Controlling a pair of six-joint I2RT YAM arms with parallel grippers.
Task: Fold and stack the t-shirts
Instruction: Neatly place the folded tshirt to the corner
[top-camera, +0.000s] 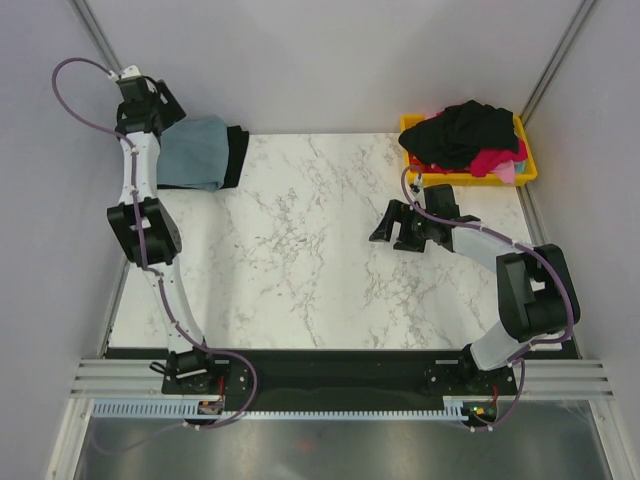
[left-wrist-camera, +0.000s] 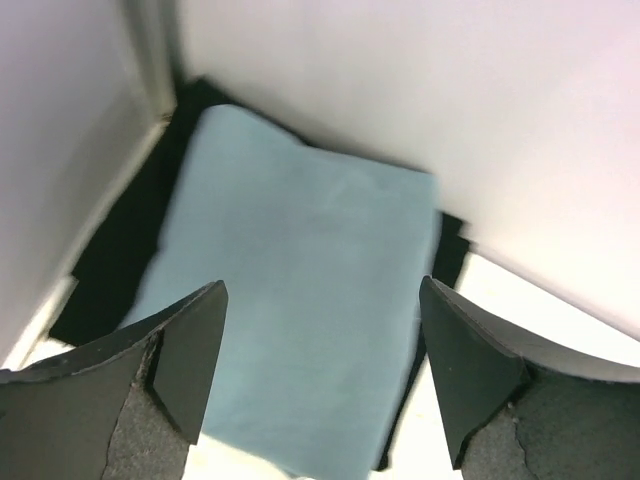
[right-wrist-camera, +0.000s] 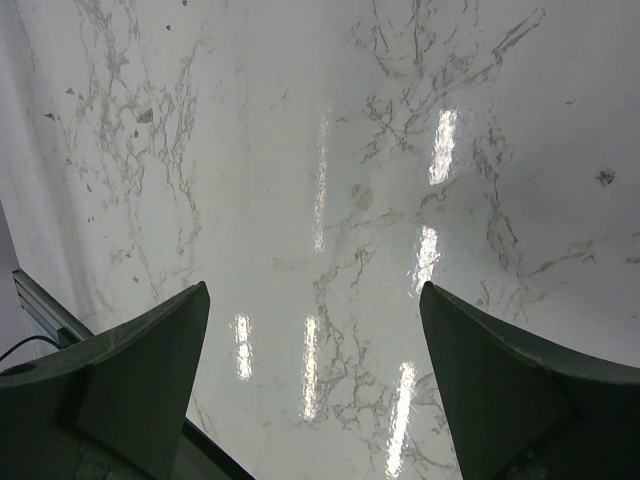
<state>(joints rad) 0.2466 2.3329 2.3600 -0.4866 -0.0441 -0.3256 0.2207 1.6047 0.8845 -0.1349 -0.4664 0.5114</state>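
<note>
A folded slate blue-grey t-shirt (top-camera: 198, 150) (left-wrist-camera: 300, 290) lies on top of a folded black t-shirt (top-camera: 235, 155) (left-wrist-camera: 105, 265) in the far left corner of the marble table (top-camera: 320, 260). My left gripper (top-camera: 168, 112) (left-wrist-camera: 320, 370) is well above this stack, open, with nothing between its fingers. A crumpled black t-shirt (top-camera: 470, 128) and a pink-red one (top-camera: 492, 160) sit heaped in the yellow bin (top-camera: 527, 168) at the far right. My right gripper (top-camera: 392, 235) (right-wrist-camera: 315, 370) is open over bare marble (right-wrist-camera: 300, 150), left of and nearer than the bin.
White walls close in the back and both sides of the table, and the stack lies right against the back left corner. A metal rail (right-wrist-camera: 40, 305) shows at the lower left in the right wrist view. Both arm bases stand at the near edge.
</note>
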